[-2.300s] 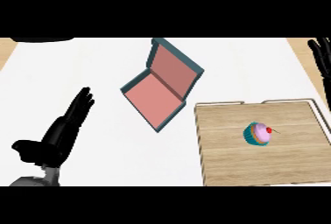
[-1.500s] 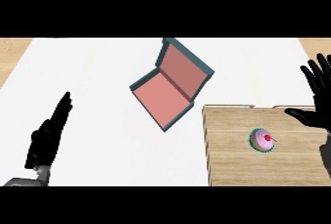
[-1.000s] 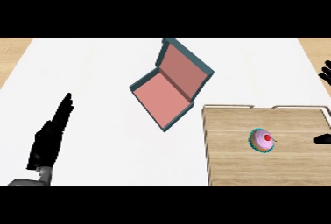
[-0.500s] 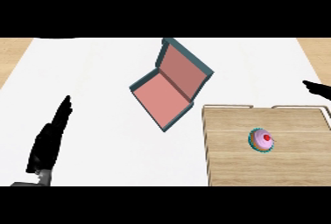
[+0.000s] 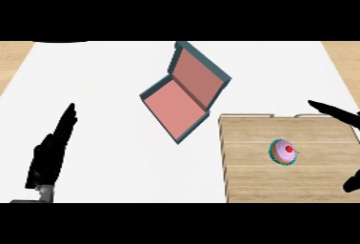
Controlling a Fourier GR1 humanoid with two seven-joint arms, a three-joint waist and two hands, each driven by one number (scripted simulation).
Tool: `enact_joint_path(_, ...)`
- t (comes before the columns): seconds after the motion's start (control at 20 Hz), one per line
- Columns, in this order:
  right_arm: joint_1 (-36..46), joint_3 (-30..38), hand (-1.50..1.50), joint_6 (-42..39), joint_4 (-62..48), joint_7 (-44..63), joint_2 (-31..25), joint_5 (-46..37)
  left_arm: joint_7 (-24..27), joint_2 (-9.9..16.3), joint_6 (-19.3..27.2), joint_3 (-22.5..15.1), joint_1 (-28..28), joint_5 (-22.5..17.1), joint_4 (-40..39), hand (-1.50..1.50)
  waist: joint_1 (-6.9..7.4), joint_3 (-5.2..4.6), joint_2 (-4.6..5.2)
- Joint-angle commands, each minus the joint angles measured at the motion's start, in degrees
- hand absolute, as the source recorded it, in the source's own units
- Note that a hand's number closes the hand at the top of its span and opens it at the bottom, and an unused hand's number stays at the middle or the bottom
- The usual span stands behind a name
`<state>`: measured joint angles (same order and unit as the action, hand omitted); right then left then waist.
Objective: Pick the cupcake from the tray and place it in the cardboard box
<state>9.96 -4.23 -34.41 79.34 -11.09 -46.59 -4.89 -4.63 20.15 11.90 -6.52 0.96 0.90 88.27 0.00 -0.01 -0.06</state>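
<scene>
**Counting one cupcake, one tray, one box**

Sitting on the wooden tray (image 5: 246, 143) at the right of the white surface (image 5: 105, 119) is a single pink cupcake (image 5: 283, 152) with a red top. One open cardboard box (image 5: 184, 90) lies just beyond the tray's left corner. Left hand (image 5: 49, 152) rests with fingers straight and together; right hand (image 5: 337, 113), mostly cut off, shows straight fingers apart. No writing shows anywhere

A white counter top (image 5: 105, 119) fills most of the view; strips of light wood surface (image 5: 14, 62) show past its far left edge and its far right edge, where the white narrows toward the top.
</scene>
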Motion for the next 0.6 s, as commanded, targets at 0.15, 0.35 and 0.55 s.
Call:
enact_joint_path(0.15,1.24,1.83,-1.5,-2.75,0.57,4.65,3.38,-5.22,-3.18,-4.13,1.42,-1.19,-2.48,5.3,-0.09,0.0,0.07,0.01,0.06)
enact_joint_path(0.35,-1.01,2.61,-1.5,-1.56,0.07,2.13,5.94,-8.65,-4.03,0.09,-4.13,4.22,-0.34,1.23,4.77,0.0,0.17,0.02,0.01)
enact_joint_path(0.55,-3.93,4.45,-1.5,-2.24,1.92,0.44,8.59,-12.51,-2.18,-4.99,-2.19,2.59,-0.87,5.94,1.33,0.0,-0.01,0.02,0.02)
